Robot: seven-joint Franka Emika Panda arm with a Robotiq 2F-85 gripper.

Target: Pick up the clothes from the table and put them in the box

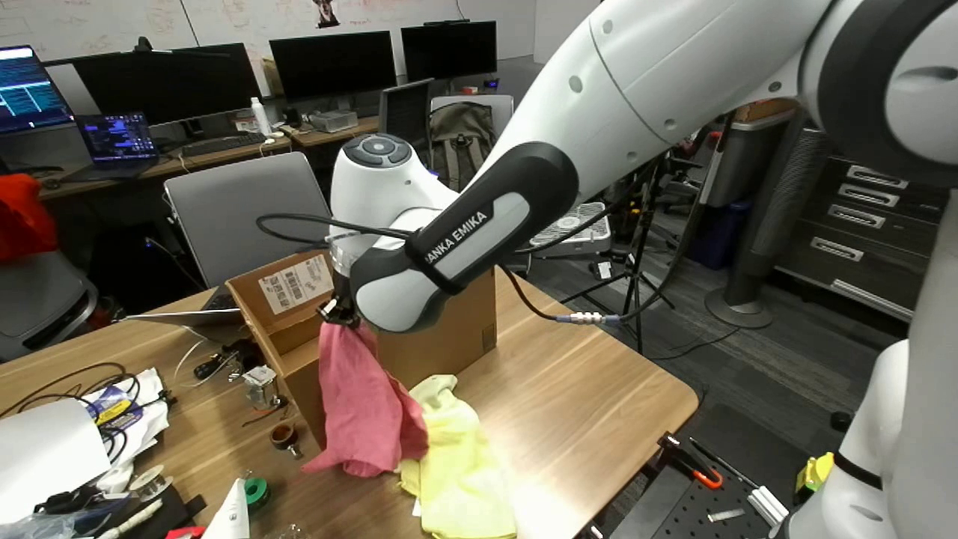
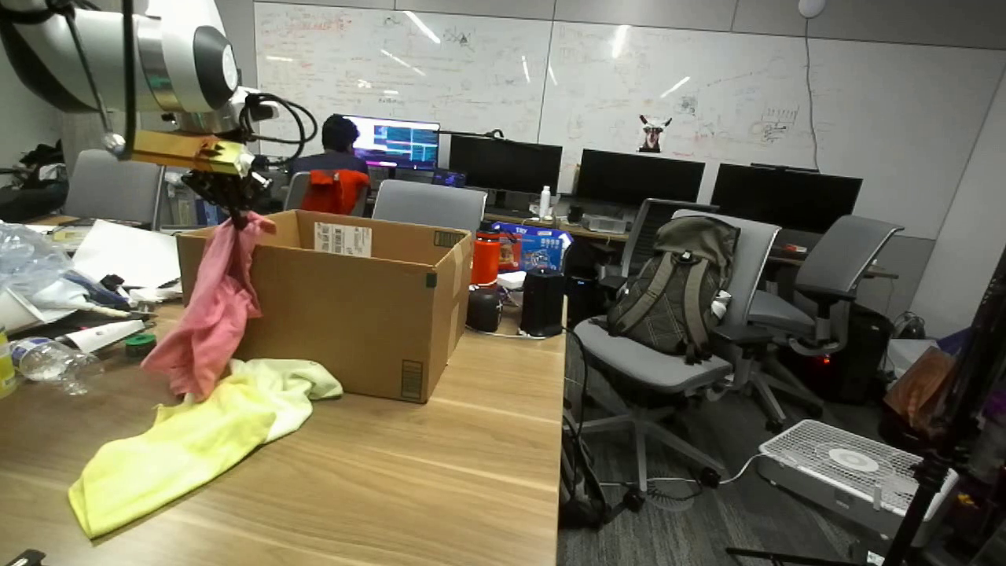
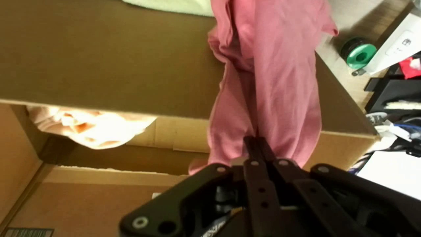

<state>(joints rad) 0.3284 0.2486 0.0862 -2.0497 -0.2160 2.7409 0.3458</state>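
Limply hanging pink cloth (image 1: 365,408), creased, pinched by claw (image 3: 257,139)

The brown box (image 2: 338,314) in an exterior view bears dark printed marks (image 2: 412,380) and a black-on-white label (image 2: 343,240); at its nine o'clock is rose-pink cloth (image 2: 216,314), at seven, bright yellow fabric (image 2: 169,456) with a pale lime end (image 2: 291,381), at five, the light-brown table (image 2: 471,472), streaked with grain. In the wrist view, pale peach cloth (image 3: 88,128) shows at nine o'clock.

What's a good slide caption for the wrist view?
Closed gripper holding a pink cloth by the cardboard box, with a peach cloth lying inside it.
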